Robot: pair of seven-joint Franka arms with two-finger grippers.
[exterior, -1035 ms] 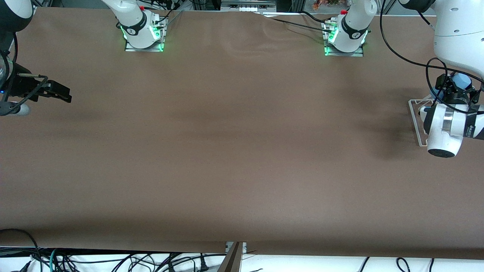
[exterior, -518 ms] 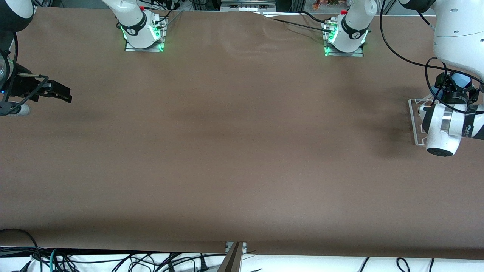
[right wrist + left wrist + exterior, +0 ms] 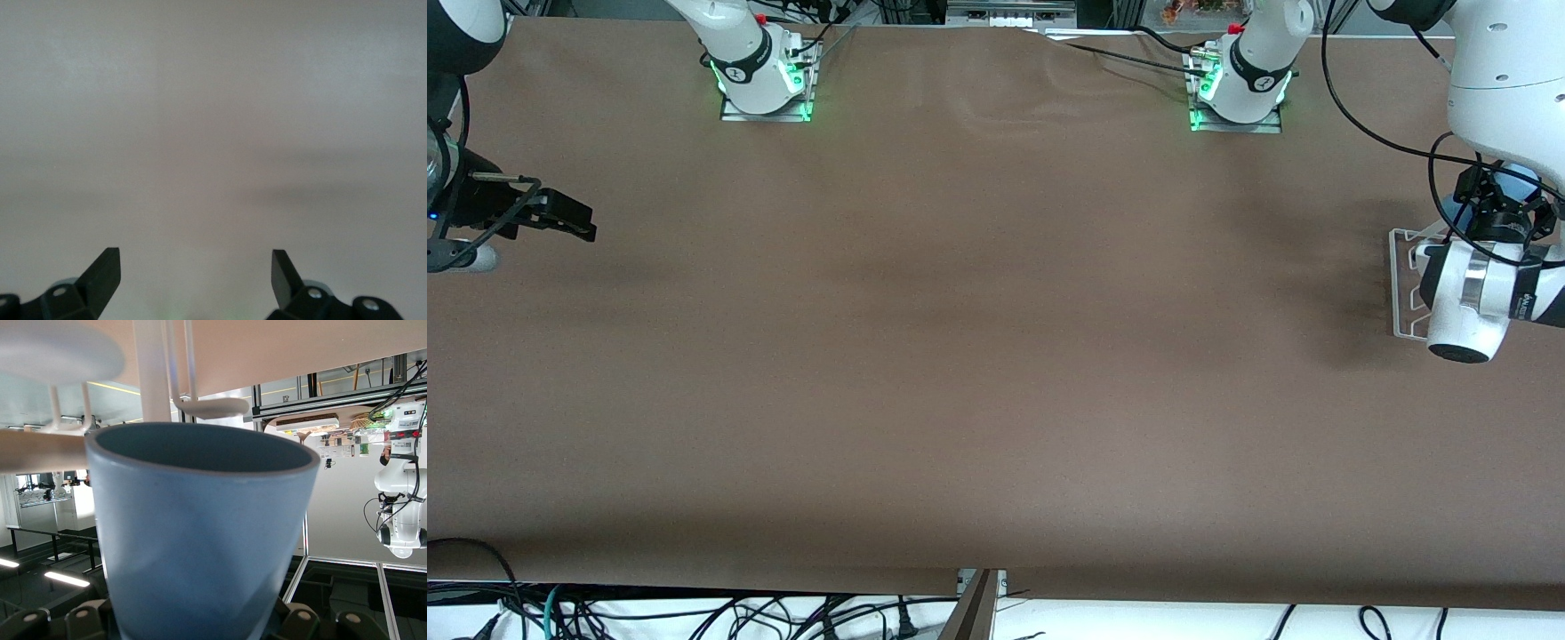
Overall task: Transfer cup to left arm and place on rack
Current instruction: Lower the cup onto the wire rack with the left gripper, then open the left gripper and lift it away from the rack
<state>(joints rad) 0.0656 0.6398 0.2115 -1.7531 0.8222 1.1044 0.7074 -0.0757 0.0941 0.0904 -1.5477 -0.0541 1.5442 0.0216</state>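
Cup (image 3: 200, 540): light-blue, matte, tapered tumbler without handle, mouth turned toward the rack's white pegs, held above the table at the left arm's end. Rack (image 3: 1403, 284): white wire frame on the table there, at about three o'clock in the front view, partly hidden.

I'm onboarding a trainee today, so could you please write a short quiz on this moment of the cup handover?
1. True or false: the right gripper holds the cup.
2. The left gripper is over: A) the table's middle B) the rack C) the right arm's base.
3. Fill in: the right gripper's jaws are ____.

Key:
1. False; the left gripper's jaws are shut on the cup.
2. B; it is over the rack at the left arm's end of the table, with the rack's white wire close to the cup's rim in the left wrist view.
3. Open and empty; that arm waits at its own end.
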